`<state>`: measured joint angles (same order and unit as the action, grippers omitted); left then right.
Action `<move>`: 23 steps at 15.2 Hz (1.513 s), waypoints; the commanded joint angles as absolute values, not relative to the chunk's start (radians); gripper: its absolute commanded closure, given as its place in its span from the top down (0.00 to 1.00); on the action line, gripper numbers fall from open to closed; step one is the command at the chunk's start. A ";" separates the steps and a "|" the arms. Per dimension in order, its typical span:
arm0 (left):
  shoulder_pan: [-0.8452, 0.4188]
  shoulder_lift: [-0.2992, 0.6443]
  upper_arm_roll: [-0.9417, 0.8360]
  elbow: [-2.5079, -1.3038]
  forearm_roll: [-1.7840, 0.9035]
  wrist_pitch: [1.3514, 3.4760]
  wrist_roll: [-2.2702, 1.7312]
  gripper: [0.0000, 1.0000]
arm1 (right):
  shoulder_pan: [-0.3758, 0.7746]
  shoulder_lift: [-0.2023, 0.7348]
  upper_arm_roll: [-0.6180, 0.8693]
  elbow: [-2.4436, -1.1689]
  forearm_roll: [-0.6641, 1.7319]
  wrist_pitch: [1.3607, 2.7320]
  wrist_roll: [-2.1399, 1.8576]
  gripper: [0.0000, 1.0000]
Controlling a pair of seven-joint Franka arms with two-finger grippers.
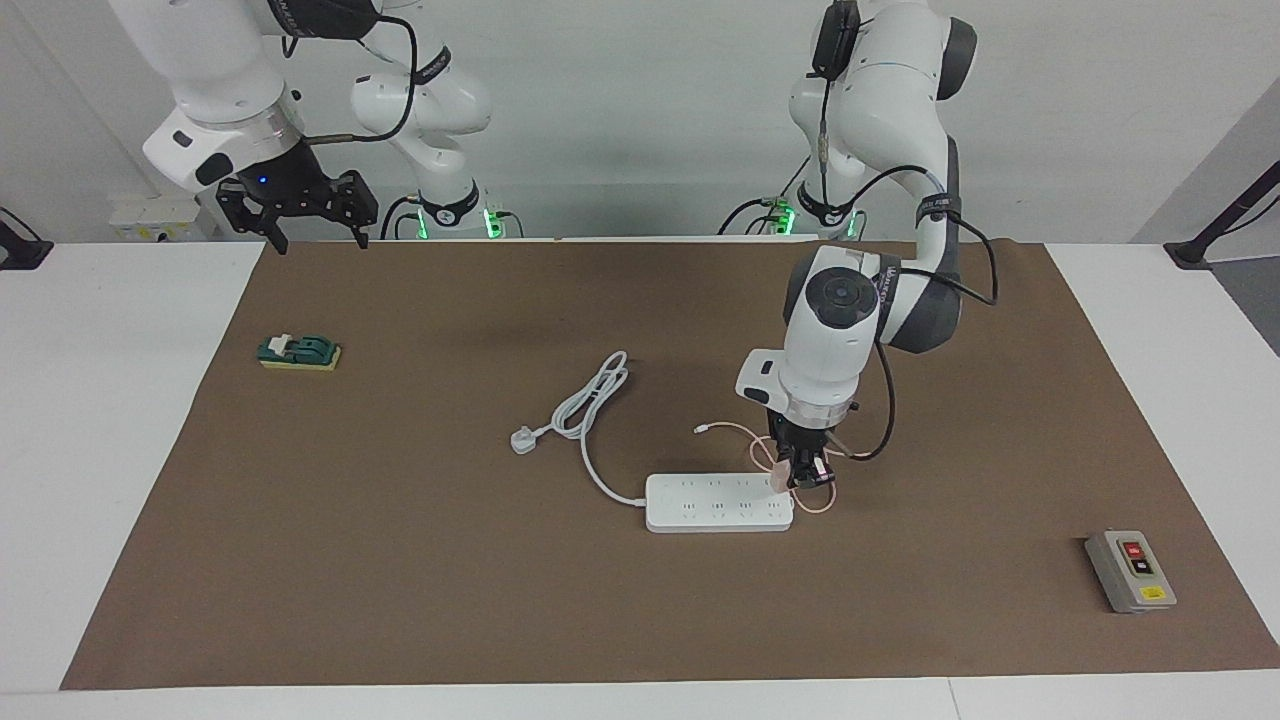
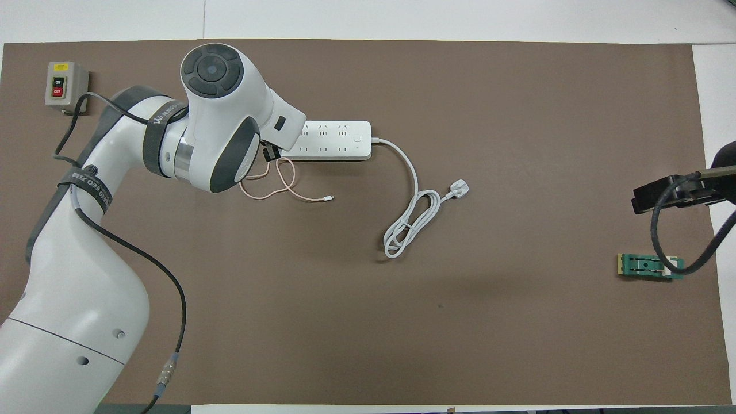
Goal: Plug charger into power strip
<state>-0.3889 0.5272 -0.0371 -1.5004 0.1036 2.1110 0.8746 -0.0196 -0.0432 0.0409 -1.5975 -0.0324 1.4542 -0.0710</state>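
Observation:
The power strip lies flat mid-table, its thick white cord coiled nearer the robots and ending in a white three-pin plug. My left gripper points straight down over the strip's end toward the left arm's end of the table. It is shut on the small pale-pink charger, which is at the strip's top face. I cannot tell whether the prongs are in. The thin pink cable loops beside it. In the overhead view the left wrist hides the charger; the strip and the cable show. My right gripper waits open, raised.
A grey box with red and black buttons sits at the left arm's end, farther from the robots. A green and yellow block lies at the right arm's end. The brown mat covers the table.

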 commanded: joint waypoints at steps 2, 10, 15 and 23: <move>-0.397 0.505 -0.032 -1.557 0.123 2.154 0.884 0.00 | -0.037 -0.049 0.052 -1.631 -0.041 1.479 -0.051 1.00; -0.406 0.488 -0.035 -1.614 0.120 2.194 0.882 0.00 | -0.029 -0.051 0.051 -1.629 -0.035 1.479 -0.046 1.00; -0.405 0.482 -0.035 -1.624 0.121 2.197 0.887 0.00 | -0.031 -0.052 0.052 -1.629 -0.035 1.479 -0.048 1.00; -0.403 0.468 -0.048 -1.680 0.114 2.243 0.914 0.00 | -0.038 -0.052 0.051 -1.631 -0.035 1.494 -0.048 1.00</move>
